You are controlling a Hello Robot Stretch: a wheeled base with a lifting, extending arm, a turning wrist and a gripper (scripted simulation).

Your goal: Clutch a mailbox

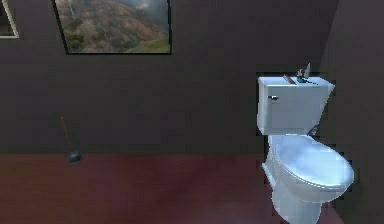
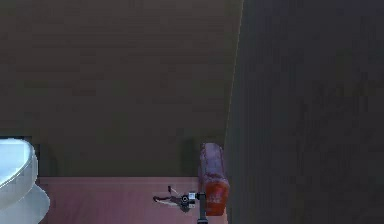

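red-orange upright box, possibly the mailbox, at the dark wall's corner, its base hard to make out.
long axis upright; which way it faces is unclear. just left, the gripper reaches over bare red-brown floor, grasping nothing. a glossy white ceramic toilet is cut off at the left edge.

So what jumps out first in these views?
The white toilet stands at the forward view's right, small items on its tank. A landscape picture hangs upper left, a plunger below it by the wall. In the arm side view, a red-orange object stands on the floor near the gripper.
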